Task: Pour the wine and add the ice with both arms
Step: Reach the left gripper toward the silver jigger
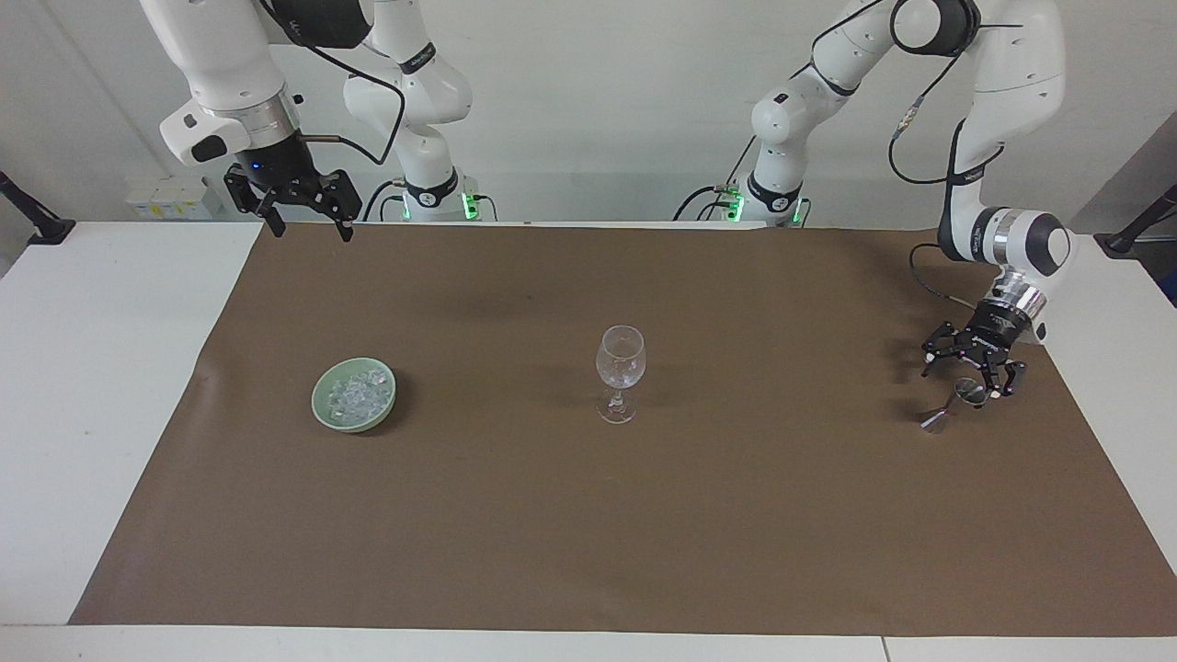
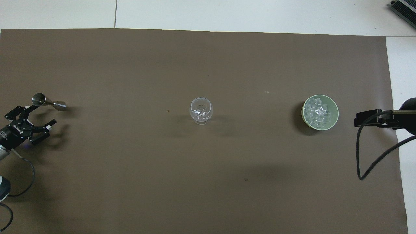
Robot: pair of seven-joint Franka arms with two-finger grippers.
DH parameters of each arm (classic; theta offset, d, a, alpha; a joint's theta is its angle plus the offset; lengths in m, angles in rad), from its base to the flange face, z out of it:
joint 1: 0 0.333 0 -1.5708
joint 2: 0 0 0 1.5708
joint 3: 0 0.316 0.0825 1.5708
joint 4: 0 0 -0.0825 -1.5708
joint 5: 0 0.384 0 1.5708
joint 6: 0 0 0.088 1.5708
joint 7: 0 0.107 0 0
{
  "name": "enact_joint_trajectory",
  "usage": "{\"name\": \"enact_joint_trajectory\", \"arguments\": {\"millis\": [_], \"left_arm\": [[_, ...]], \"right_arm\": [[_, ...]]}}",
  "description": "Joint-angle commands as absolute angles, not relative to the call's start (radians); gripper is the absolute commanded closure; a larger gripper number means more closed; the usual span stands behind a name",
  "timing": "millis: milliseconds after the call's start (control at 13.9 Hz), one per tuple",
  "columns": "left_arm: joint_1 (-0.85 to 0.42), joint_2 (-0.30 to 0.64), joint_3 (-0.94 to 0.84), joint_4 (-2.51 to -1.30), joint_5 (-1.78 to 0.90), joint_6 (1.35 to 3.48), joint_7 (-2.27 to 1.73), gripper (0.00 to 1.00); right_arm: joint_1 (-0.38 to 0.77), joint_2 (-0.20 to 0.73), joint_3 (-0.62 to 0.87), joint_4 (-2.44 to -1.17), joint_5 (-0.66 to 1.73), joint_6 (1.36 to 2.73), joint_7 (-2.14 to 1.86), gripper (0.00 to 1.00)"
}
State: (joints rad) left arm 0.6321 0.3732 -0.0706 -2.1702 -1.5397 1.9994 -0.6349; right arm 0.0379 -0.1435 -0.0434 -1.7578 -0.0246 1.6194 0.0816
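Overhead view puts the wine glass (image 2: 201,110) at centre, ice (image 2: 319,112) in a green bowl (image 2: 334,105) at three o'clock for the waiting, spread right claw (image 1: 306,221), jigger (image 2: 48,102) at nine beside the spread left claw (image 2: 35,117), probably about to grasp it.

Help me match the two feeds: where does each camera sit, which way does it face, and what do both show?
Facing view: high across the table, looking at both arms; right gripper waits raised, left gripper open beside the jigger.
Overhead view: above the robots' end, looking steeply down; left gripper shows.
Shared: wine glass, ice in green bowl.
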Motion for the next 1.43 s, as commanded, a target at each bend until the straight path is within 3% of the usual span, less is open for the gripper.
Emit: {"name": "enact_joint_trajectory", "arguments": {"millis": [0, 860, 1362], "left_arm": [[0.620, 0.385, -0.063, -2.166, -1.572, 1.982, -0.612, 0.00], [0.577, 0.387, -0.064, -2.171, -1.643, 2.000, -0.565, 0.00], [0.565, 0.402, -0.064, -2.171, -1.689, 2.020, -0.565, 0.11]], "right_arm": [[0.034, -0.153, -0.041, -1.773, -0.020, 1.631, 0.058, 0.00], [0.034, -0.153, -0.041, -1.773, -0.020, 1.631, 0.058, 0.00], [0.034, -0.153, -0.041, -1.773, -0.020, 1.631, 0.058, 0.00]]}}
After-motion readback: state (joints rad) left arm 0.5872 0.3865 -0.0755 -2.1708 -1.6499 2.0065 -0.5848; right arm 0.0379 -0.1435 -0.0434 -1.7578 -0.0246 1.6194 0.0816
